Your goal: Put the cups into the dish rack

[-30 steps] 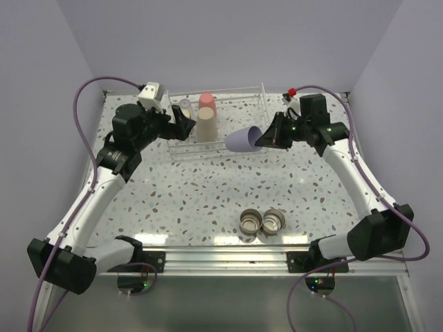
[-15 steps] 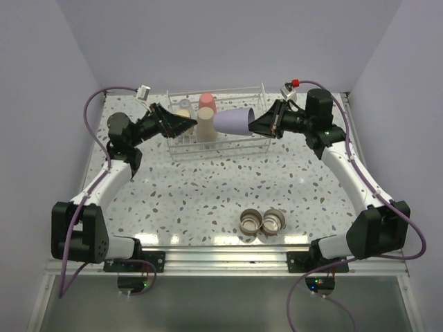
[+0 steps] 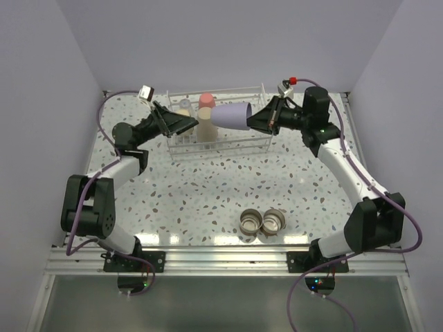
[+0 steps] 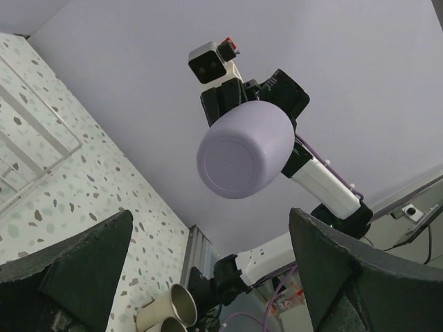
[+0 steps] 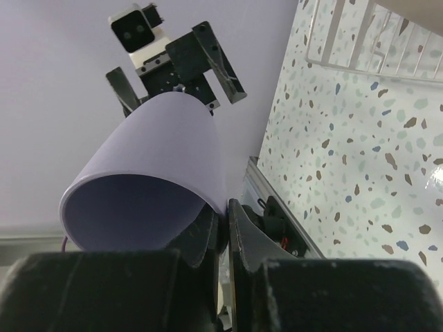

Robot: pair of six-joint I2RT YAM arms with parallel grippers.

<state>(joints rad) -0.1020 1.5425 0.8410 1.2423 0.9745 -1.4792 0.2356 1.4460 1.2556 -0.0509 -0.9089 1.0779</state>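
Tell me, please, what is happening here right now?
The right gripper pinches the rim of the lavender cup and holds it on its side, in the air over the dish rack. The left gripper is open and empty, at the rack's left end, pointing toward that cup. A coral-red cup and a beige cup already stand in the rack. Two steel cups wait on the table near its front edge, not yet loaded.

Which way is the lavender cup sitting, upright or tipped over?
Tipped on its side. The lavender cup hangs above the dish rack, rim pinched by the right gripper, base facing the left gripper.
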